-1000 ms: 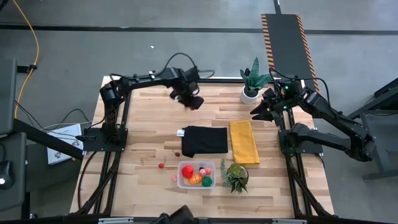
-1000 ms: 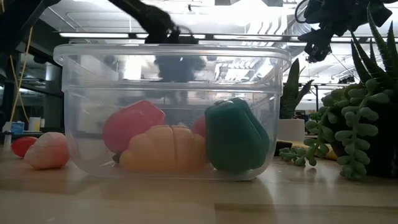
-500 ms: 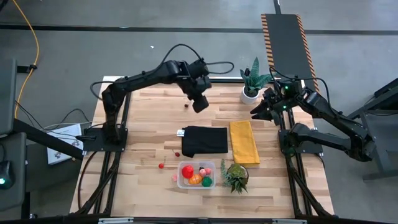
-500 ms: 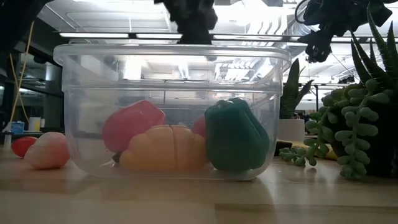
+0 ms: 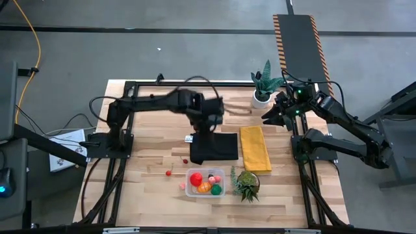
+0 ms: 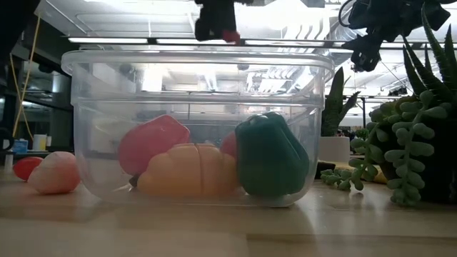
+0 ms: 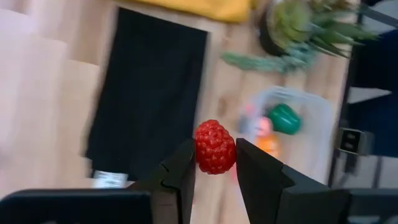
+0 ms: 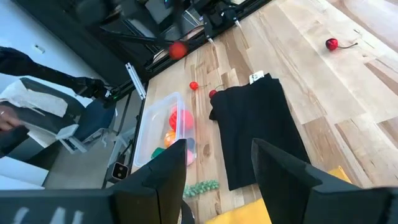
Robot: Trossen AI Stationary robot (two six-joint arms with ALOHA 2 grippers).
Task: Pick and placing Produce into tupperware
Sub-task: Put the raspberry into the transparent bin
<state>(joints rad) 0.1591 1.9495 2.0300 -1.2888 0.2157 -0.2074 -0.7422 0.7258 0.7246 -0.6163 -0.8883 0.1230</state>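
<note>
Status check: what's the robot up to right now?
Left gripper shut on raspberry, over black cloth. Right gripper open, waiting by table edge. Tub part filled. Path clear.

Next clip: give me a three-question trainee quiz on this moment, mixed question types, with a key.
1. True or false: the left pincer is empty.
2. What lies between the black cloth and the right arm's base? A) yellow cloth B) white pot C) the tupperware
3. Fill in: the green toy vegetable sits inside the ____.

Key:
1. False; it is shut on a red raspberry.
2. A, the yellow cloth.
3. tupperware.
</note>
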